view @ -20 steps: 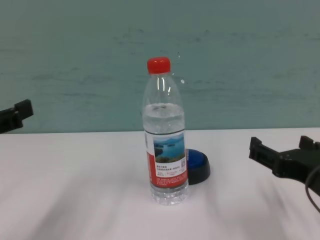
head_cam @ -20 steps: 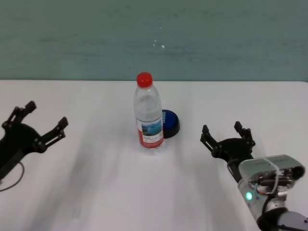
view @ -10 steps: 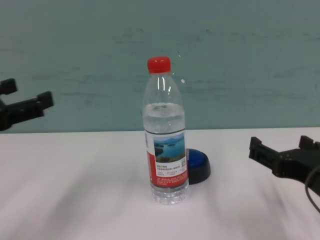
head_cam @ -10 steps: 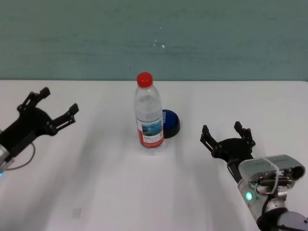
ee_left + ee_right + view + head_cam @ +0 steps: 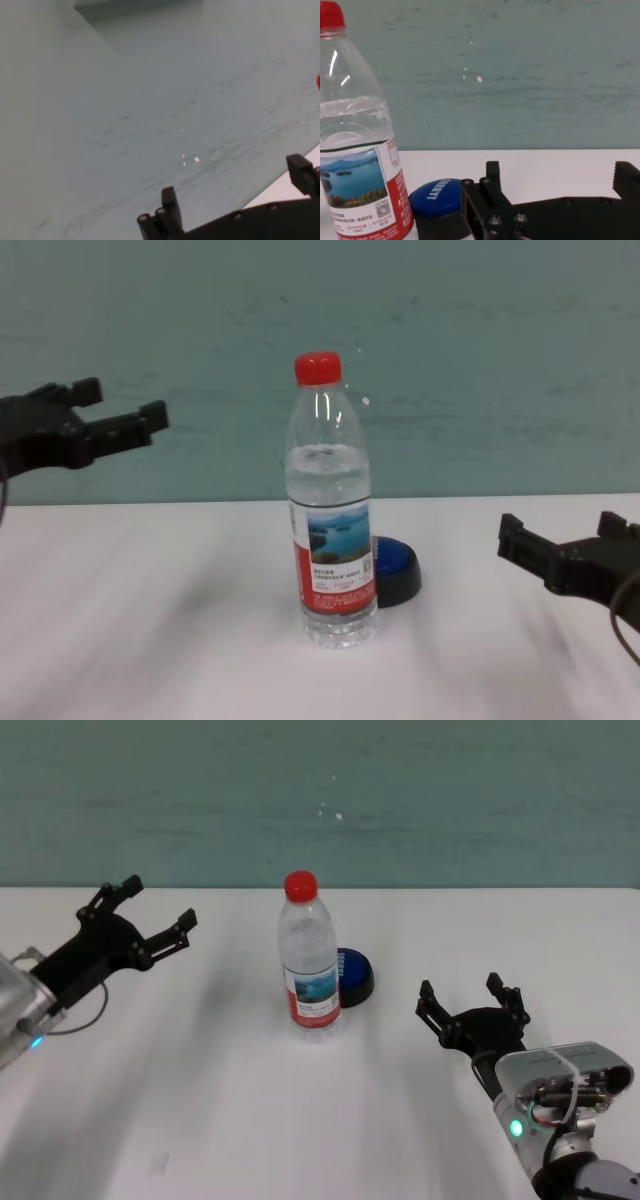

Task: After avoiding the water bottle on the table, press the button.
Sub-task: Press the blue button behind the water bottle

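My left end effector [image 5: 150, 913] hangs above the table [image 5: 200, 1120] with its fingers apart, well left of the water bottle [image 5: 309, 960]. The button [image 5: 354, 974] sits just behind the bottle on its right. My right end effector [image 5: 470, 995] rests near right, fingers apart.

The left gripper [image 5: 235, 200] shows as two black fingers [image 5: 170, 202] that stand well apart, with only open space between them. A dark bar of the gripper body joins them and carries some small round screws. Beyond the fingers there is a pale green wall [image 5: 150, 100] with faint grey streaks and a few small white spots. Just past the farther finger, a narrow white piece of the table [image 5: 280, 192] meets the wall. At the picture edge, beyond that same finger, a tiny red shape [image 5: 318, 81] is visible; I cannot tell what it is.
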`<action>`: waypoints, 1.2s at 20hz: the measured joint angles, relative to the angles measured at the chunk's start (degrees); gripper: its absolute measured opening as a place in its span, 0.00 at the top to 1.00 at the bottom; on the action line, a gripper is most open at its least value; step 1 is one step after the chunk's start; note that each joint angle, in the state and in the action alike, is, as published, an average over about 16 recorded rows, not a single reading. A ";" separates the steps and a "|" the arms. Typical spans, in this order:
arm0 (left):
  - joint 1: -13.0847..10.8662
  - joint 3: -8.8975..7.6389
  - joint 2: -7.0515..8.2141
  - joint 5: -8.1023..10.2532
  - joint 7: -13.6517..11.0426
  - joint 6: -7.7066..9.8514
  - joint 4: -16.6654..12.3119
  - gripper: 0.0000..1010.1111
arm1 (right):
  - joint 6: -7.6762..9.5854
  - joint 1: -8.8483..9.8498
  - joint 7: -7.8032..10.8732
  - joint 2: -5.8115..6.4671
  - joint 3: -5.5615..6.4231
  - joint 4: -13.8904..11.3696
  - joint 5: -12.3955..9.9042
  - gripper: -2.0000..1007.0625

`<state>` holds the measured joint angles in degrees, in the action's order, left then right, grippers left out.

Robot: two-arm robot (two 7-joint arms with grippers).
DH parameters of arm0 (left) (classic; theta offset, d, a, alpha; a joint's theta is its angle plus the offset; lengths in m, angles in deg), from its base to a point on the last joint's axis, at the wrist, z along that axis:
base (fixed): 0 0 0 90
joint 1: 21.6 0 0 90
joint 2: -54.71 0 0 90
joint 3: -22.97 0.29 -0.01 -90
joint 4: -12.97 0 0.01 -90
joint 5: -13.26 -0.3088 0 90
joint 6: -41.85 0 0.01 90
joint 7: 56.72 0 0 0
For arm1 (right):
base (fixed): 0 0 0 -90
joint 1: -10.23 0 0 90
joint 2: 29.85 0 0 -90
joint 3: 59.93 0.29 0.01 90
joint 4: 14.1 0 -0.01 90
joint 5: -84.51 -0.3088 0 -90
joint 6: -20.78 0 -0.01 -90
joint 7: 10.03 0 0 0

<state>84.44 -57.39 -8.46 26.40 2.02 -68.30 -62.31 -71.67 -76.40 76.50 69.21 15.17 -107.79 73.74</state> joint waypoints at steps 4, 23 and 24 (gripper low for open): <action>3.22 1.76 -0.93 0.10 -0.56 -0.52 3.40 0.01 | 0.00 0.00 0.00 0.00 0.00 0.00 0.00 0.00; 11.49 7.16 -5.44 -0.11 -2.23 -2.29 18.22 0.01 | 0.00 0.00 0.00 0.00 0.00 0.00 0.00 0.00; 11.79 7.41 -5.61 -0.23 -2.32 -2.27 18.67 0.01 | 0.00 0.00 0.00 0.00 0.00 0.00 0.00 0.00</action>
<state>96.22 -49.98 -14.06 26.17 -0.30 -70.58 -43.64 -71.67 -76.40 76.50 69.22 15.17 -107.79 73.74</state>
